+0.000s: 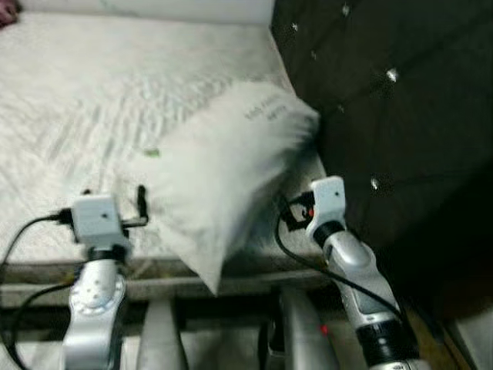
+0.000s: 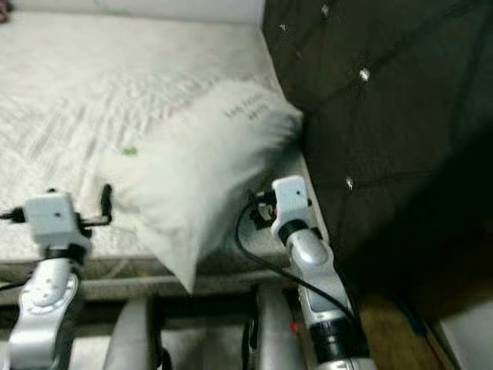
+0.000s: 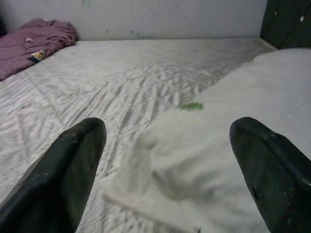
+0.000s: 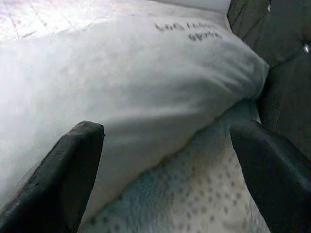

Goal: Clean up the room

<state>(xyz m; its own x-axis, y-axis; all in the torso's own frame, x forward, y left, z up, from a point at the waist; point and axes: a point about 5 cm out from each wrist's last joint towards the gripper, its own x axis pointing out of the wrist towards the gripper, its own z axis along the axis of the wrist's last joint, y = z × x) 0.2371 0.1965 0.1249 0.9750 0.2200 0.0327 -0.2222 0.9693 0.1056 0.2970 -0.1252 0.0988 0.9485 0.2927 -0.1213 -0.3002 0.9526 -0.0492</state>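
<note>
the white pillow [image 1: 223, 166] lay slanted on the bare quilted mattress [image 1: 85, 100], its top corner pushed up against the dark tufted headboard [image 1: 385, 100] and its bottom corner hanging out past the mattress's near edge. grey lettering showed near its upper end, and a small green tag [image 3: 193, 105] sat on its left side.

the left gripper [image 3: 170, 160] hovered low at the near edge, just beside the pillow's left corner, its two black fingers [image 3: 73, 165] spread wide apart with nothing between them. the right gripper [image 4: 170, 165] sat at the pillow's right side, in the narrow strip between pillow and headboard, fingers likewise parted and empty, pointed at the pillow's underside where it met the mattress.

to the left and toward the far wall [image 3: 146, 17], the mattress ran wide and open. a crumpled purple cloth [image 3: 34, 41] lay at its far left corner against the wall, well apart from the pillow. the headboard closed off the whole right side.
</note>
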